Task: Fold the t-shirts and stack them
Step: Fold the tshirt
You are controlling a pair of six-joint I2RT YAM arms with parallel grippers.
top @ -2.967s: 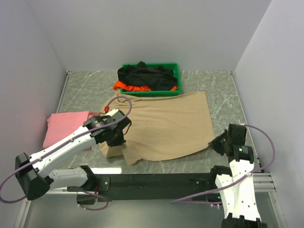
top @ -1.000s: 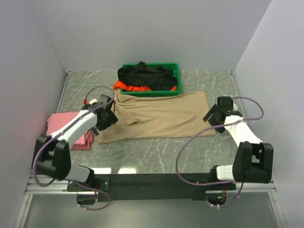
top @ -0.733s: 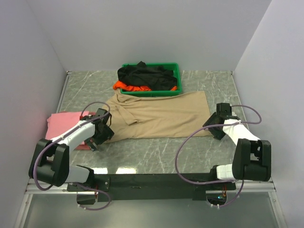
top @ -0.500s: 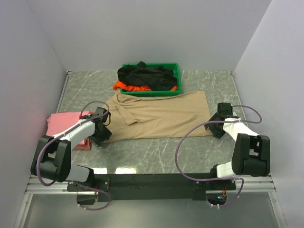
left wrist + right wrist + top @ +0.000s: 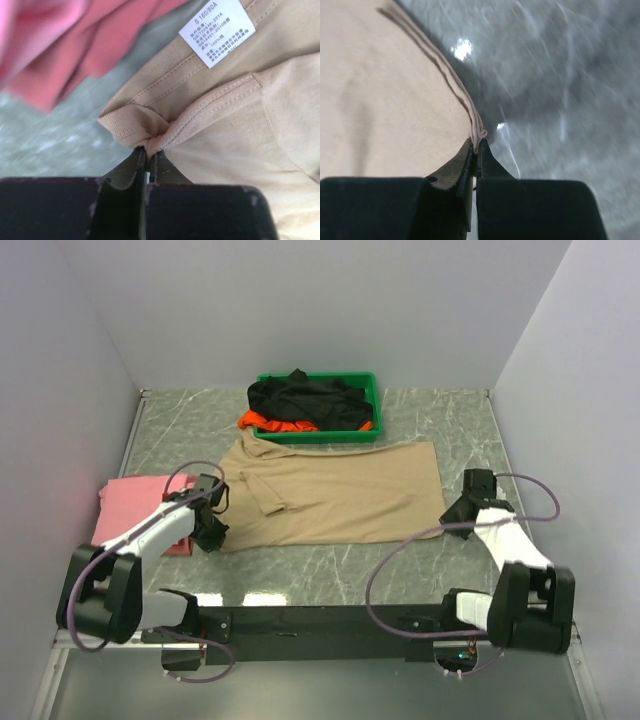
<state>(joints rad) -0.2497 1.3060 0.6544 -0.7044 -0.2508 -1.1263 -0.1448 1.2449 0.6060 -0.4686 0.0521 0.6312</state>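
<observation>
Beige cotton t-shirt spread across the middle of the grey marbled counter, lying as a broad flat band with its collar end to the left and its straight bottom hem to the right. The left gripper sits low at the near-left corner of this shirt. In the left wrist view its fingers are clenched on a bunched pinch of ribbed beige edging, and a white size label lies exposed just beyond the pinch. The right gripper sits low at the near-right corner of the same shirt. In the right wrist view its fingers are pressed together on the doubled, stitched edge of the cloth, where the fabric meets bare counter.

A pink t-shirt lies folded at the left side of the counter, just beside the left gripper; the left wrist view shows a narrow strip of counter between the pink cloth and the beige edging. A green plastic tray stands at the far side of the counter, and the far edge of the beige t-shirt lies just in front of it. A black t-shirt is heaped in the tray. An orange t-shirt spills over the tray's near-left rim and appears to lie beneath the black one, though most of it is hidden.
</observation>
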